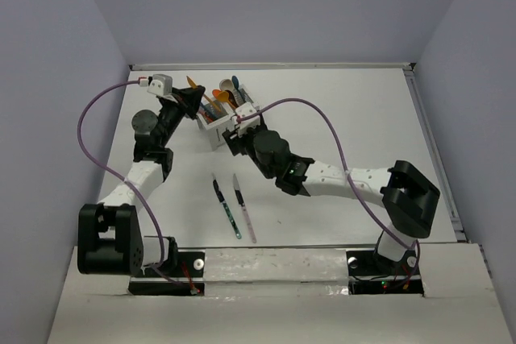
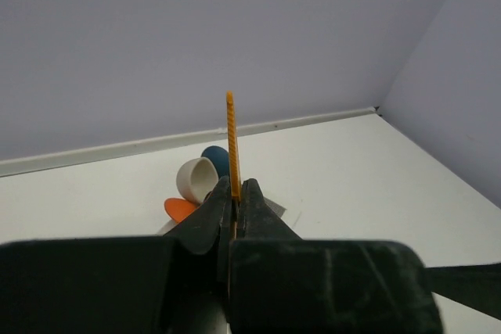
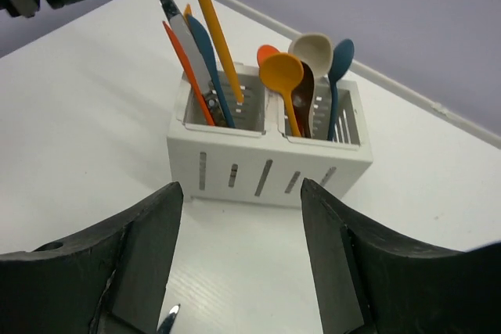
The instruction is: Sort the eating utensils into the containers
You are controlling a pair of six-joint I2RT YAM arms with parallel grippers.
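The white perforated caddy [image 1: 216, 133] stands at the back left of the table. In the right wrist view its left compartment [image 3: 205, 119] holds knives and its right compartment holds several spoons [image 3: 283, 74] in orange, beige, blue and brown. My left gripper [image 2: 235, 189] is shut on an orange knife [image 2: 230, 134]. It holds the knife upright over the caddy, and the knife's lower end [image 3: 211, 29] reaches into the left compartment. My right gripper [image 3: 243, 201] is open and empty just in front of the caddy. A teal-handled knife [image 1: 227, 207] and a pink-handled knife [image 1: 244, 209] lie on the table.
The two loose knives lie side by side between the arm bases, nearer than the caddy. One knife tip [image 3: 167, 320] shows under my right gripper. Grey walls close in the table at the back and sides. Purple cables loop over both arms.
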